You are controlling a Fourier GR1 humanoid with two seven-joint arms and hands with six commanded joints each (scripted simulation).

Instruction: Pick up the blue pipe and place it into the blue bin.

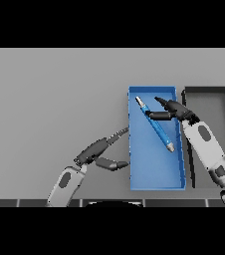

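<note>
Inside blue bin (154, 174), blue pipe (157, 126), right robot hand (170, 110) open above, left robot hand (100, 152) open.

Both arms have white forearm shells with a dark oval inset, grey jointed wrists, and a dark left hand (95, 151) and right hand (171, 110).

A plain grey table (50, 99) fills the view under even, flat light, its surface smooth and unmarked; a dark tray (207, 90) sits at its right edge.
</note>
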